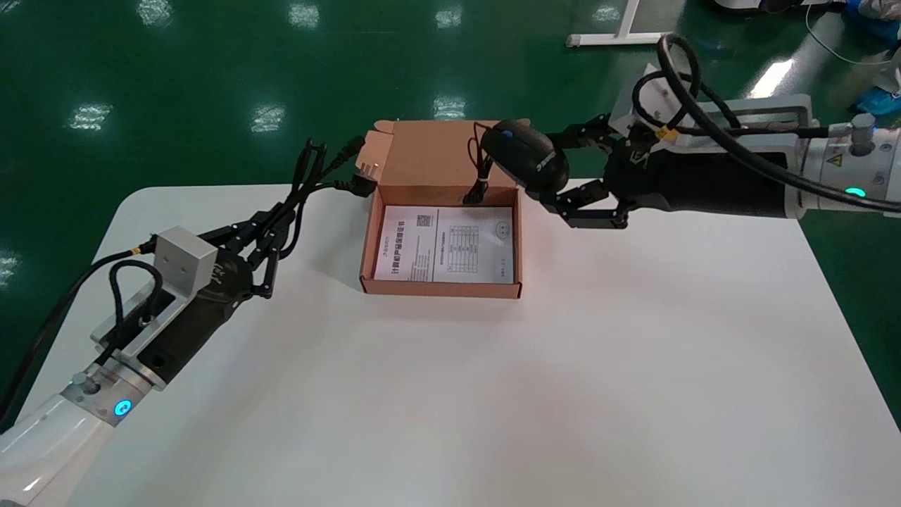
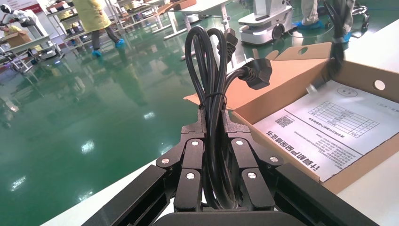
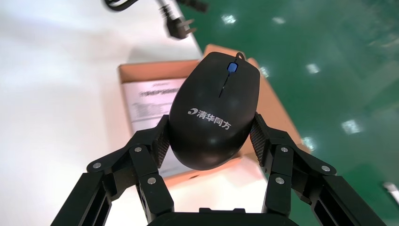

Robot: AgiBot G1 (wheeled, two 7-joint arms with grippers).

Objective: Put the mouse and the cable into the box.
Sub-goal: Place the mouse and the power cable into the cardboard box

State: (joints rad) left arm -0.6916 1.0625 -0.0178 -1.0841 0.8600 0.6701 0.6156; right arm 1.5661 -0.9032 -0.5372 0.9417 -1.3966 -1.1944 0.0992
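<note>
Mouse [image 1: 526,156] over box [image 1: 440,287], leaflet [image 1: 447,243] inside — cable [image 1: 310,176] beside

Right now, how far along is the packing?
Nothing is packed: the box holds only a paper sheet. In hand: the right end effector grips the mouse above the box's far right corner, and the left end effector holds the bundled cable left of the box. Left: lowering and releasing both inside.

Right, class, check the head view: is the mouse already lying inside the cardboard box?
No, the right gripper holds the mouse in the air near the cardboard box's far right corner.
</note>
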